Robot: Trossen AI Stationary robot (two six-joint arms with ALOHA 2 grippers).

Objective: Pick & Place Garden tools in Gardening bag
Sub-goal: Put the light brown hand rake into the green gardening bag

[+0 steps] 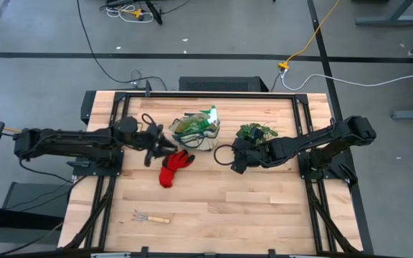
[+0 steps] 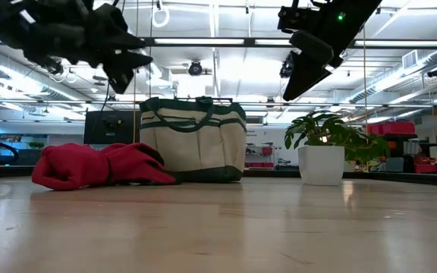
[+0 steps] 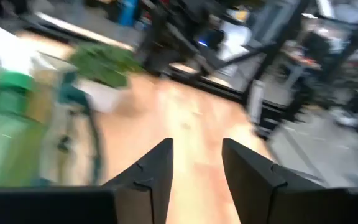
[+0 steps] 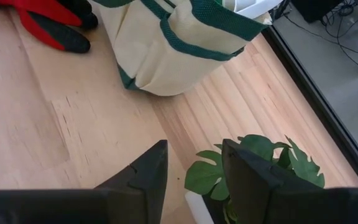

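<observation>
The cream gardening bag [image 1: 196,133] with green trim stands upright at the table's far middle, with a green spray bottle [image 1: 208,118] sticking out of its top. Red gloves [image 1: 174,169] lie flat on the table by the bag's near left side. A wooden-handled rake [image 1: 153,218] lies near the front left. My left gripper [image 1: 162,148] hangs open above the gloves, left of the bag, holding nothing [image 3: 196,146]. My right gripper [image 1: 236,163] stands open above the table between the bag and the potted plant [image 1: 254,132], nothing between its fingers [image 4: 194,146].
The potted plant [image 2: 325,145] in its white pot stands right of the bag [image 2: 193,139], under my right arm. A black frame rail [image 1: 214,94] runs round the tabletop. Bare wood lies across the table's near half, apart from the rake.
</observation>
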